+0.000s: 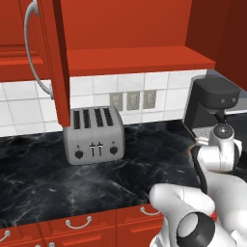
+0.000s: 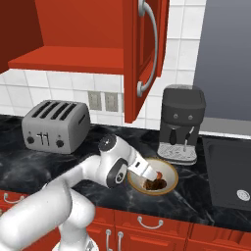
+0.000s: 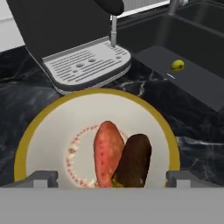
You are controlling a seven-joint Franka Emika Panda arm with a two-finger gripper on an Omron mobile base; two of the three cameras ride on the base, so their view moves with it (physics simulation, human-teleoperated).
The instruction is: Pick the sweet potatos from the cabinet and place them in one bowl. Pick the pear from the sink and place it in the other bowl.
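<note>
Your gripper (image 3: 107, 179) hangs just above the bowl (image 3: 52, 118), and its jaws are spread wide: in the hand view the two dark tips stand at the far left and right of the bowl, with nothing between them. You hold nothing.

Both sweet potatoes lie in the bowl, side by side and touching. The reddish-orange one (image 3: 107, 153) is on the left in the hand view, the dark brown one (image 3: 133, 159) leans against its right side. In the right base view you see the bowl (image 2: 169, 172) on the black marble counter (image 2: 29, 162), just in front of the coffee machine (image 2: 181, 122), with the gripper (image 2: 156, 175) reaching over its rim and the dark tuber (image 2: 153, 185) inside.

The pear (image 3: 177, 65) sits in the sink (image 3: 197, 39), a small yellow-green spot on the basin floor beyond the coffee machine's drip tray (image 3: 85, 65). In the right base view the sink (image 2: 228, 171) lies to the right of the bowl, apart from it, with a silver drain (image 2: 243, 194) near the picture's edge; you cannot make out the pear there.

The cabinet (image 2: 144, 54) door stands open above the counter, its curved silver handle (image 2: 149, 49) facing you. The toaster (image 2: 56, 126) stands on the counter well to the left of the bowl. In the left base view the arm (image 1: 217, 154) bends down beside the coffee machine (image 1: 212, 106), and the toaster (image 1: 94, 135) sits under the open door (image 1: 55, 58).
</note>
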